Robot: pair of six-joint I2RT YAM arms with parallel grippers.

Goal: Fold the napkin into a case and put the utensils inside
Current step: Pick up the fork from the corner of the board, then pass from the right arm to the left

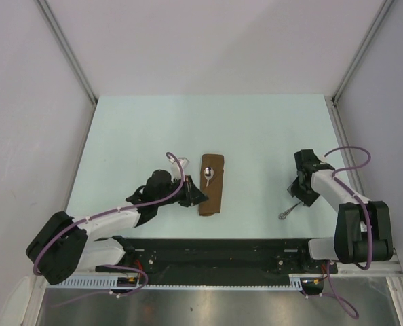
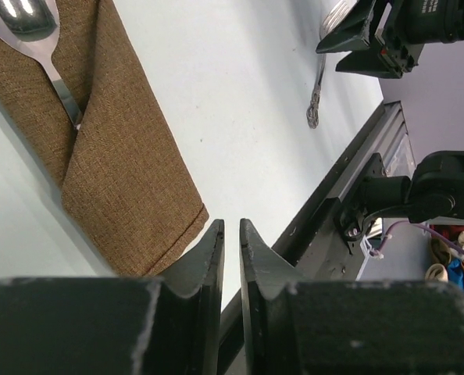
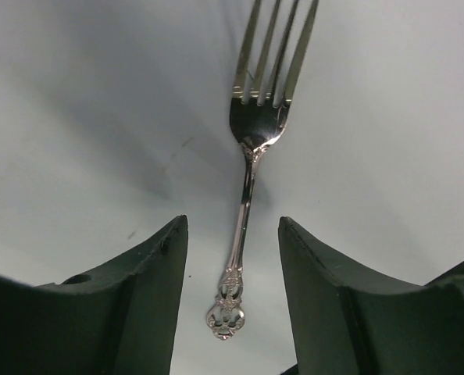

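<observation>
Right wrist view showed the right gripper (image 3: 232, 234) wide open astride the fork (image 3: 249, 176) handle. The spoon (image 1: 207, 174) lay in the folded napkin (image 1: 214, 198), and the left gripper (image 2: 231, 234) was nearly closed and empty. Fork pickup was in hand; the next move probably required closing squarely on the handle.

I am watching the left arm (image 1: 113, 221) reaching forward and inward, lying low and stretched out from its base, the wrist aiming the left claw (image 1: 190, 195) toward the centre. Its fingers (image 2: 208, 258) are sitting almost together, only a thin slit showing between them, gripping nothing. The right arm (image 1: 340, 193) is bending sharply at the elbow, its forearm angling back inward. The right claw (image 1: 298, 198) is pointing down, its fingers (image 3: 154, 266) standing wide apart.
</observation>
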